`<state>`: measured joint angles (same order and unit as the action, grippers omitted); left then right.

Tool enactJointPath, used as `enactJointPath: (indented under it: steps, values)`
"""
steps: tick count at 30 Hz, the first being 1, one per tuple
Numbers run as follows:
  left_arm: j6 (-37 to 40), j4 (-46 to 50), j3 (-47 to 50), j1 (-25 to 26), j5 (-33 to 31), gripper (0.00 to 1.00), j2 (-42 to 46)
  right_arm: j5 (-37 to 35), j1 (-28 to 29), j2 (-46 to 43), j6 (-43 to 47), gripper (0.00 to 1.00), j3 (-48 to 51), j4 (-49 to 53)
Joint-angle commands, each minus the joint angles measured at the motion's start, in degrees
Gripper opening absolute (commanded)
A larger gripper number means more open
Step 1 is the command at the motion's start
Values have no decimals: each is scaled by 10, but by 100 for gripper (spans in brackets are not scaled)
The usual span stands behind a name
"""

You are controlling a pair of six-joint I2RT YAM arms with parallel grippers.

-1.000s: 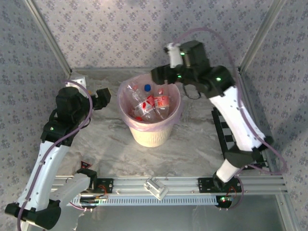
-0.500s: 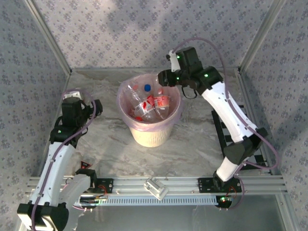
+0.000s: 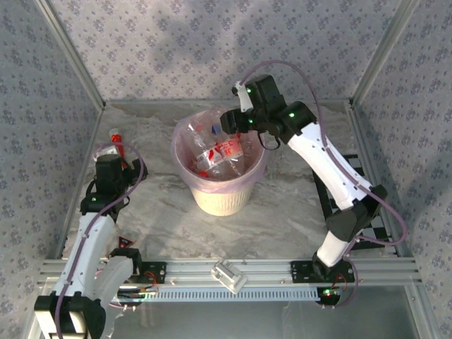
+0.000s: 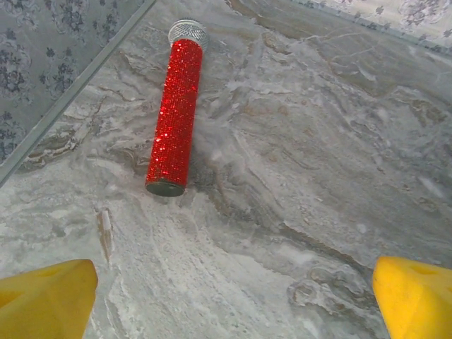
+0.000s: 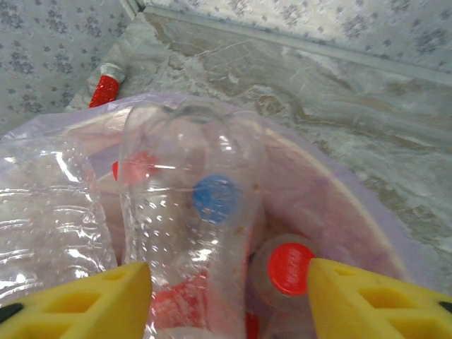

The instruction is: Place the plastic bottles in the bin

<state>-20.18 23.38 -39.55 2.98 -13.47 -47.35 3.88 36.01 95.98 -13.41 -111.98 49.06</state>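
Low at the left of the top view, the left gripper (image 4: 233, 300) hangs over the table (image 4: 318, 141), its fingers spread wide on nothing. Ahead of it, upper left in its wrist view, lies a red microphone (image 4: 174, 106), which is no bottle. Mid-frame stands the bin (image 3: 220, 201) with bottles (image 3: 224, 154) piled inside. At its far rim the right gripper (image 5: 226, 296) stands parted around a clear bottle (image 5: 191, 212), with a gap on one side. This looks like the drop. Next it should lift clear of the rim.
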Motion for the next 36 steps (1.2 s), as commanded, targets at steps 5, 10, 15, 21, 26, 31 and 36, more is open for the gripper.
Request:
enactJointPath:
  steps: [5, 10, 15, 21, 26, 31, 36]
  values:
    - [47, -116, 67, -8, -33, 100, -7, -57, -85, -138, 9, 100, 101, -30]
    - [73, -199, 105, -11, -32, 100, -45, -126, -164, -218, 32, 100, 307, -120]
    - [106, -300, 144, -12, -19, 100, -75, -202, -204, -266, 84, 100, 542, -285]
    - [150, -452, 183, -13, 26, 100, -151, -277, -255, -226, 92, 100, 702, -464]
    - [158, -524, 184, -13, -9, 100, -234, -306, -257, -183, 121, 100, 797, -663]
    - [170, -559, 171, -14, -5, 100, -270, -302, -257, -152, 145, 100, 836, -776]
    - [180, -599, 158, -14, 6, 100, -307, -273, -260, -145, 184, 100, 862, -853]
